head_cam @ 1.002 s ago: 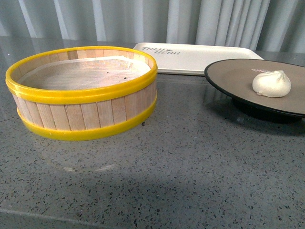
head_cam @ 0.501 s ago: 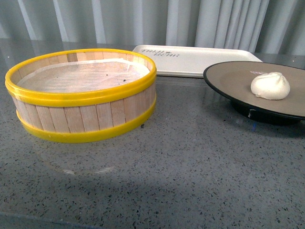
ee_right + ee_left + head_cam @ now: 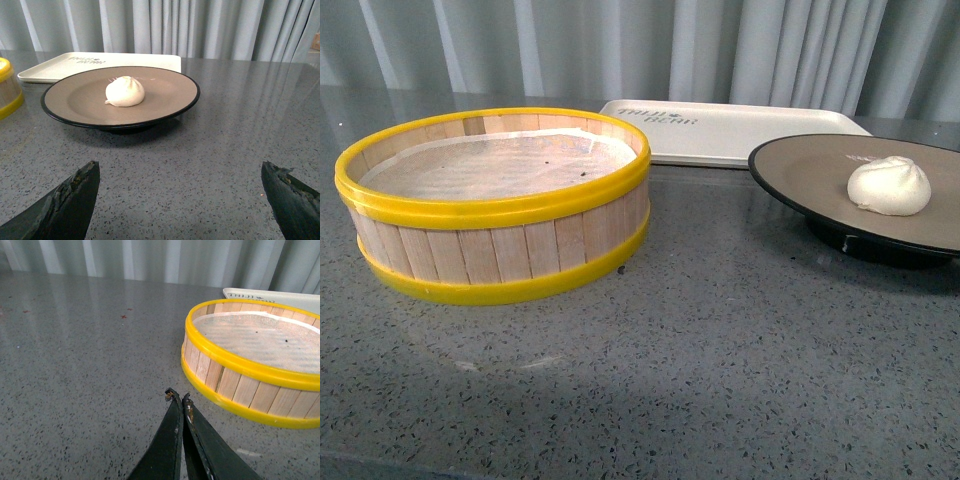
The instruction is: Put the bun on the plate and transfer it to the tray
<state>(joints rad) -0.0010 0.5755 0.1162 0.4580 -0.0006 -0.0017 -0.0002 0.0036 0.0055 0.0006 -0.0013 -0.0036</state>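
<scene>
Front view: the bun (image 3: pixel 889 186) lies on the plate (image 3: pixel 810 165), which stands on the counter (image 3: pixel 720 350), not on the tray (image 3: pixel 740 125).
The bun rests on the plate's grey-brown face, clear of the black rim. The plate stands toward the counter's right side, just in front of the tray, which lies along the far edge by the curtain. A yellow-rimmed wooden steamer (image 3: pixel 495 250) sits toward the left side, paper-lined. The left gripper (image 3: pixel 179 396) has its tips pressed together with nothing between them, near the steamer's wall. The right gripper (image 3: pixel 179 167) is spread wide and empty, facing the plate.
</scene>
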